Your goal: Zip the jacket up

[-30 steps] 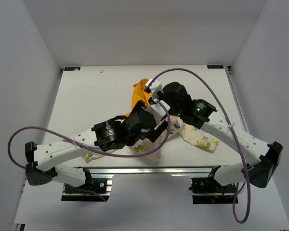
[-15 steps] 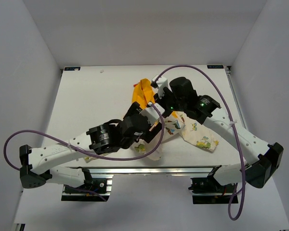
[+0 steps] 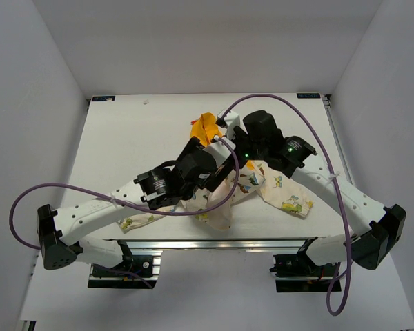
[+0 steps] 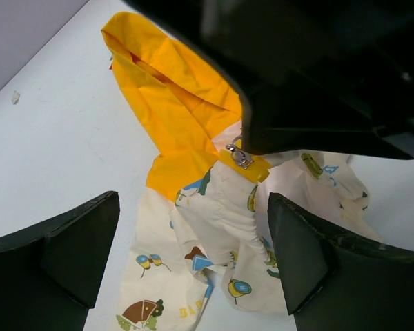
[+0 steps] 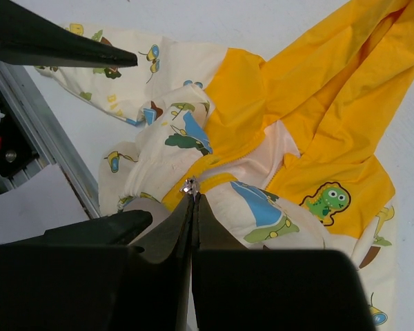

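The jacket [image 3: 283,194] lies crumpled on the white table, cream with cartoon prints, its yellow-orange hood [image 3: 207,126] toward the far side. My right gripper [image 5: 194,196] is shut on the silver zipper pull [image 5: 190,187] at the yellow zipper tape and holds the front bunched up. The pull [image 4: 239,155] also shows in the left wrist view, under the right gripper's black body [image 4: 317,103]. My left gripper [image 4: 193,255] is open and empty, hovering over the jacket's cream lower front [image 4: 214,207], one finger on each side. In the top view both grippers meet over the jacket's middle [image 3: 224,162].
The table's near edge with its metal rail [image 3: 214,243] runs just below the jacket's hem. Purple cables [image 3: 290,103] loop over both arms. A small white scrap [image 3: 145,102] lies at the far left of the table.
The right gripper has barely moved and kept hold of the zipper pull. The left gripper has swung back and then forward over the jacket's lower front.
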Motion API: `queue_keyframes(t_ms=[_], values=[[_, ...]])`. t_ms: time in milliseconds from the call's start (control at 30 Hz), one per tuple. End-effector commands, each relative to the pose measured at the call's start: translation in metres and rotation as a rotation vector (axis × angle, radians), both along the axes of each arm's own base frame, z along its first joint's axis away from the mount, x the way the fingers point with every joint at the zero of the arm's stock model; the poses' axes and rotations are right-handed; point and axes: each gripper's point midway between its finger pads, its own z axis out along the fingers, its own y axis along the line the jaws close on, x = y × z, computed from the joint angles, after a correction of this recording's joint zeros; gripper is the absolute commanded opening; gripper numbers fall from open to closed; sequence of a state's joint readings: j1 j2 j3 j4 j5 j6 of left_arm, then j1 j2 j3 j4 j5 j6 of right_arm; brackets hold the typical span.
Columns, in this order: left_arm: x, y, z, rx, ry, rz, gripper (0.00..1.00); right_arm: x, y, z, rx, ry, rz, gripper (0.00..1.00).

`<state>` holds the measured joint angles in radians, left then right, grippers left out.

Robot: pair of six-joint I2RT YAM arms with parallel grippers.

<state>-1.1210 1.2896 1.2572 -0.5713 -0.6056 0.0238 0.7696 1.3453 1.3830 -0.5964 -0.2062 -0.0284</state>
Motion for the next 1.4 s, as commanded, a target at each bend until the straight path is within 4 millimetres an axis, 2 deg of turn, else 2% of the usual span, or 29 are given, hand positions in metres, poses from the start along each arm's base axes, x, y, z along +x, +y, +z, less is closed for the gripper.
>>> queue_keyframes(t_ms=[0,200,333,567,733,1200,1367], values=[[0.0,-0.009,0.008,-0.02,-0.017,-0.048,0.96,0.002,0.001,0.029,0.068,-0.032,-0.006,0.0],[-0.004,-0.02,0.0,-0.01,0.012,-0.102,0.95,0.008,0.0,0.029,0.07,-0.025,-0.015,0.0],[-0.002,-0.018,-0.002,0.004,0.007,-0.095,0.94,0.008,0.002,0.033,0.091,-0.011,-0.023,0.0],[0.007,-0.026,-0.005,0.029,-0.015,-0.107,0.83,0.002,0.002,0.036,0.109,-0.005,-0.004,0.0],[0.007,-0.028,-0.009,0.044,-0.003,-0.126,0.67,0.004,0.0,0.037,0.11,-0.008,-0.015,0.0],[0.006,-0.011,-0.03,0.099,0.026,-0.077,0.7,0.006,-0.002,0.043,0.127,-0.008,-0.017,0.0],[0.01,-0.002,-0.039,0.117,0.043,-0.045,0.66,0.006,-0.004,0.044,0.131,-0.011,-0.018,0.0]])
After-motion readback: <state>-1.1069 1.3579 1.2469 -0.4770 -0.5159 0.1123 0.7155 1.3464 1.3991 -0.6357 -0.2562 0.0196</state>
